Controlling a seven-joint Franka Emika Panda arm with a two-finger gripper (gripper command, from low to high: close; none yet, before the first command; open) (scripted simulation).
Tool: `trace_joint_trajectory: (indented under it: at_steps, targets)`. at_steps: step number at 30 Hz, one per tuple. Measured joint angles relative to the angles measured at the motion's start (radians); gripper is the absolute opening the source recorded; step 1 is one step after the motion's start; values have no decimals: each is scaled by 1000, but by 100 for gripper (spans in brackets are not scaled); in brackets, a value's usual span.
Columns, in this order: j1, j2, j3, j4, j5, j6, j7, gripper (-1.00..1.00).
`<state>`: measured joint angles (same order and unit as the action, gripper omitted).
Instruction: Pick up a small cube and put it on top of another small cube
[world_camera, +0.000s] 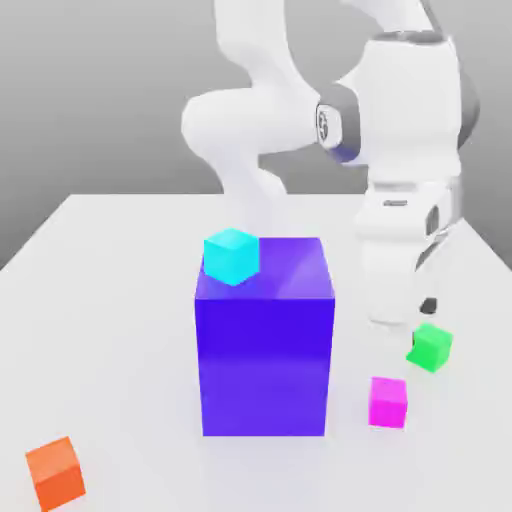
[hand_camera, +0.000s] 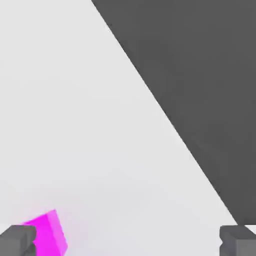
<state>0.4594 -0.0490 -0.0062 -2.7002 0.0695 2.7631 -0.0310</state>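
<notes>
Four small cubes and one big block on the tabletop (world_camera: 110, 330)

The big block (world_camera: 265, 350) stands mid-tabletop, and one small cube (world_camera: 232, 255) sits on its top near the edge toward the exterior view's left. Another small cube (world_camera: 57, 473) lies near the tabletop's front edge, at the exterior view's left. Toward the exterior view's right of the block lie the task's small cube (world_camera: 388, 402) and, just behind it and apart, the target cube (world_camera: 430, 347), below the arm (world_camera: 400, 200).

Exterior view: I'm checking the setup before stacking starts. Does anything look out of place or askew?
Only the cyan cube: it perches on the top of the big purple-blue block, near the left edge. The pink cube, green cube and orange cube lie on the table.
</notes>
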Motion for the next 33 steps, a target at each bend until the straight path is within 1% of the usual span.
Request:
trace_joint_trajectory:
  at_steps: [3, 5, 9, 10, 17, 21, 24, 29, 33]
  targets:
    - [30, 106, 11, -52, -55, 70, -65, 0]
    - [33, 178, 8, -52, -75, 125, -72, 0]
    - [35, 323, 6, -29, -81, 241, -75, 0]
    - [34, 353, 7, -24, -80, 265, -75, -100]
    - [33, 357, 7, -23, -83, 267, -73, -100]
    - [34, 236, 6, -46, -84, 169, -73, -100]
    - [39, 138, 18, -67, -67, 91, -65, -100]
    - [142, 43, 68, -100, -7, 28, 87, -100]
    - [203, -26, 109, -126, 16, -13, 246, -100]
